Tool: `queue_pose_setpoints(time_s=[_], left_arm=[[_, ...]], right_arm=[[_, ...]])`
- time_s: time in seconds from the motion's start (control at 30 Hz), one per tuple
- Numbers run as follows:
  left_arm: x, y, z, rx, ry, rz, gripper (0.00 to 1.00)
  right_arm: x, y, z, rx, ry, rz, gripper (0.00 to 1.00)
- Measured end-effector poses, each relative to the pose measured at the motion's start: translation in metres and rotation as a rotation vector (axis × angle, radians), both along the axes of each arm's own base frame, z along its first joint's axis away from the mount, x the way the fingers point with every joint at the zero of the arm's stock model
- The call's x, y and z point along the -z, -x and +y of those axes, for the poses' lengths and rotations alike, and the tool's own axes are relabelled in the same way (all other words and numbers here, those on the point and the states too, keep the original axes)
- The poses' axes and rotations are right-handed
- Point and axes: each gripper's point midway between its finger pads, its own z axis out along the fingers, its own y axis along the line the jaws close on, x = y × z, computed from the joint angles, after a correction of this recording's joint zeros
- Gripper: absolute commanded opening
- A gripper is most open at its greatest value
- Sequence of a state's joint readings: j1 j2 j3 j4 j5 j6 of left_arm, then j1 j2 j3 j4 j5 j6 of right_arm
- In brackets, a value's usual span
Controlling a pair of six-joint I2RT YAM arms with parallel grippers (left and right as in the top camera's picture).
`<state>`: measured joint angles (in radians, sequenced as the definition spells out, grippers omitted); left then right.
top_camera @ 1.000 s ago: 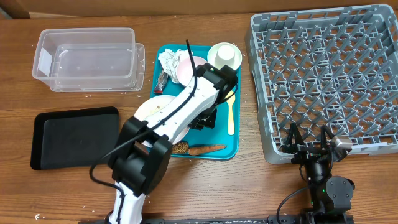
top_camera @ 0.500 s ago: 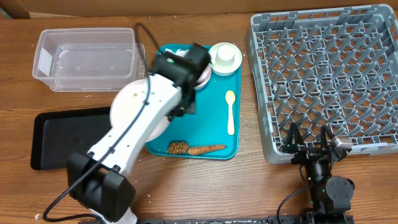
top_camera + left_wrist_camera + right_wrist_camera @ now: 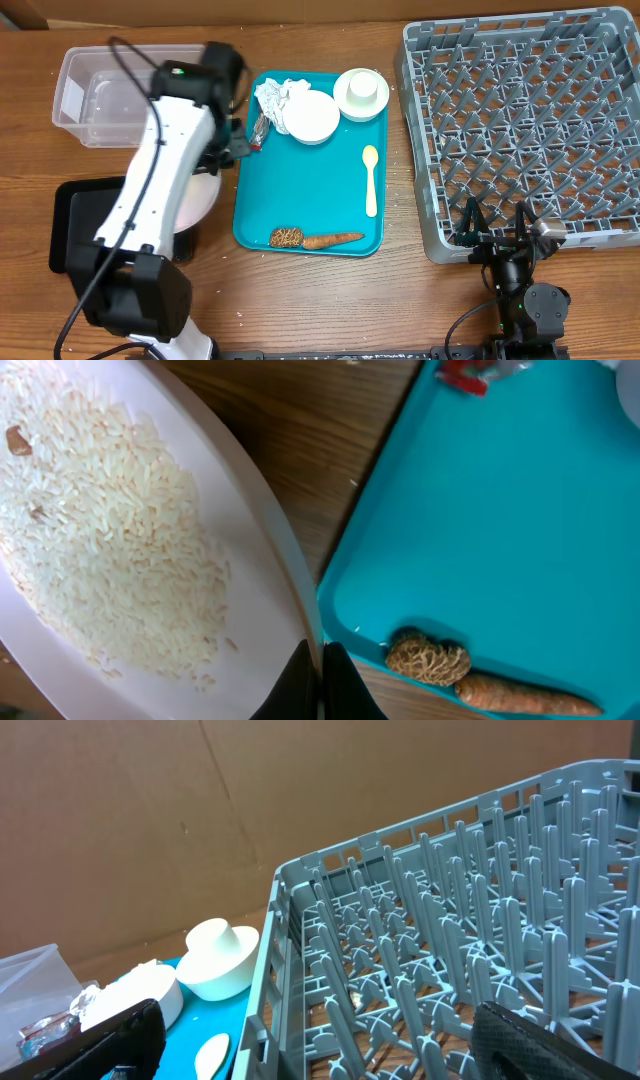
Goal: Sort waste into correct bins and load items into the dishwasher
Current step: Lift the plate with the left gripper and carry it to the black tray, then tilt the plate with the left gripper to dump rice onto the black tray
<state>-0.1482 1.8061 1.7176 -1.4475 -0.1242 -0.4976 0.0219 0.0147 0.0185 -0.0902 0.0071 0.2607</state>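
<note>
My left gripper [image 3: 228, 155] is shut on the rim of the pale pink plate [image 3: 200, 197], which is held tilted between the black tray [image 3: 90, 215] and the teal tray. In the left wrist view the fingers [image 3: 320, 678] pinch the plate [image 3: 250, 610], which carries white rice [image 3: 100, 550]. The brown chunk [image 3: 428, 658] and carrot stick [image 3: 520, 695] lie in the teal tray's corner. The napkin [image 3: 275, 96], red wrapper [image 3: 260, 128], a pale bowl [image 3: 312, 116], a bowl holding the white cup [image 3: 360, 92] and the yellow spoon [image 3: 370, 180] stay on the teal tray. My right gripper [image 3: 495, 235] is open and empty at the dish rack's [image 3: 530, 120] front edge.
The clear tub [image 3: 130, 95] stands at the back left, behind the black tray. The teal tray [image 3: 310, 195] lies in the middle. The right wrist view shows the rack [image 3: 450, 950], the cup [image 3: 222, 960] and the open fingers [image 3: 330, 1055].
My left arm has swung left, carrying the plate off the teal tray toward the black tray. The bowl and napkin it covered now show. The right arm has not moved.
</note>
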Motion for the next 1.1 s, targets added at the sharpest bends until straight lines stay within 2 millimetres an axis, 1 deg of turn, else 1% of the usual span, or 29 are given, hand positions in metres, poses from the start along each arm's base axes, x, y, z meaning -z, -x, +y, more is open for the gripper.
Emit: queue_pose_setpoints(time_s=[0.17, 0.3, 0.53, 0.63, 1.0, 1.1], left_arm=[[0.001, -0.002, 0.02, -0.052, 0.094, 0.006, 0.04], [0.001, -0.003, 0.031, -0.074, 0.172, 0.006, 0.04], [-0.001, -0.003, 0.046, -0.097, 0.294, -0.008, 0.04], [-0.003, -0.003, 0.049, -0.101, 0.333, -0.016, 0.04], [-0.009, -0.002, 0.072, -0.144, 0.467, -0.066, 0.04], [-0.007, -0.001, 0.08, -0.164, 0.505, -0.079, 0.04]], right_arm=[[0.0, 0.0, 0.0, 0.0, 0.0, 0.0, 1.0], [0.0, 0.0, 0.0, 0.0, 0.0, 0.0, 1.0], [0.0, 0.0, 0.0, 0.0, 0.0, 0.0, 1.0], [0.0, 0.0, 0.0, 0.0, 0.0, 0.0, 1.0], [0.0, 0.0, 0.0, 0.0, 0.0, 0.0, 1.0], [0.0, 0.0, 0.0, 0.0, 0.0, 0.0, 1.0]])
